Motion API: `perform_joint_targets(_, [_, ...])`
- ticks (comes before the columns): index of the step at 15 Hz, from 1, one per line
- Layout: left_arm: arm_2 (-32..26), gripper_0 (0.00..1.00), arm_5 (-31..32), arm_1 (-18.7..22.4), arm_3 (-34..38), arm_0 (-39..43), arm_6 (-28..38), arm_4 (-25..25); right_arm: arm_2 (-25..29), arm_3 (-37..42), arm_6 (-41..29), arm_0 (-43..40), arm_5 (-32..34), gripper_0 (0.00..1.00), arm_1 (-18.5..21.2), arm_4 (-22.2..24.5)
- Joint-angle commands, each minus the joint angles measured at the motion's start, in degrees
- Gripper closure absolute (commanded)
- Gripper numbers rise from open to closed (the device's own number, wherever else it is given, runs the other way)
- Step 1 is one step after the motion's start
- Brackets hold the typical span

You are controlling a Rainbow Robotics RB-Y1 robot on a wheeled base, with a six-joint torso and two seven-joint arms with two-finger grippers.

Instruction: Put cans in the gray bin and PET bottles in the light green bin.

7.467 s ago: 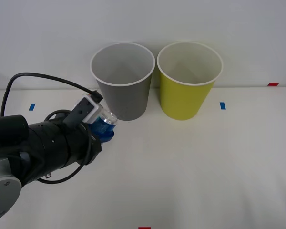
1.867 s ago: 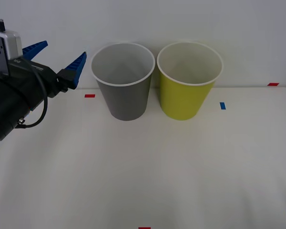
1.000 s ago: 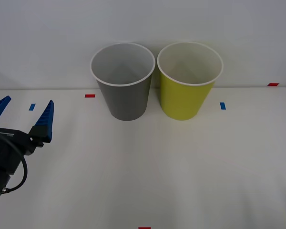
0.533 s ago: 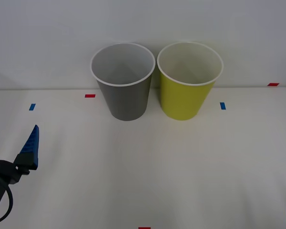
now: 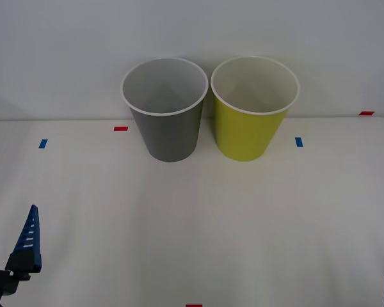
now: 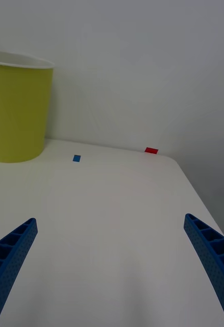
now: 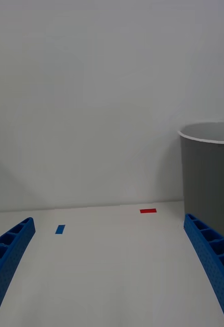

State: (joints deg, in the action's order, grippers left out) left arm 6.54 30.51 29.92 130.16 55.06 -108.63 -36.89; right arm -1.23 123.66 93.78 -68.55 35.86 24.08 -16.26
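Gray bin: the gray bin (image 5: 165,109) stands upright at the back of the worktop (image 5: 198,224), mouth up, long axis vertical, tapering toward its base; white rim.
Light green bin: the light green bin (image 5: 253,109) stands upright just beside the gray one, on its right, same shape, mouth up; whether the two rims touch cannot be told.
Contents: what shows of each bin's pale inside wall is bare; the floors of both are hidden from the front view.
Count: two bins, one gray and one yellow-green.
Left claw: the left claw (image 7: 112,276) is raised over the near left corner of the worktop, fingers spread wide with nothing between them, facing the back wall with the gray bin off to one side.
Right claw: the right claw (image 6: 112,276) is at the near right corner, fingers likewise wide apart and empty, above bare worktop.
Tape marks: two blue and three red marks lie on the worktop.
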Motion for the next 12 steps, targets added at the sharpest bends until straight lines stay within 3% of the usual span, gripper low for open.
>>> perform_joint_targets(1, [5.5,0.0,11.6,2.9,-8.1,2.7,0.9,4.1,0.0,0.0,0.0,0.0,0.0,0.0,0.0,0.0])
perform_joint_targets(5, [6.5,0.0,16.6,5.4,-10.0,7.4,2.5,5.2,0.0,0.0,0.0,0.0,0.0,0.0,0.0,0.0])
perform_joint_targets(12, [9.0,0.0,20.6,5.2,-10.1,9.3,4.4,6.8,0.0,0.0,0.0,0.0,0.0,0.0,0.0,0.0])
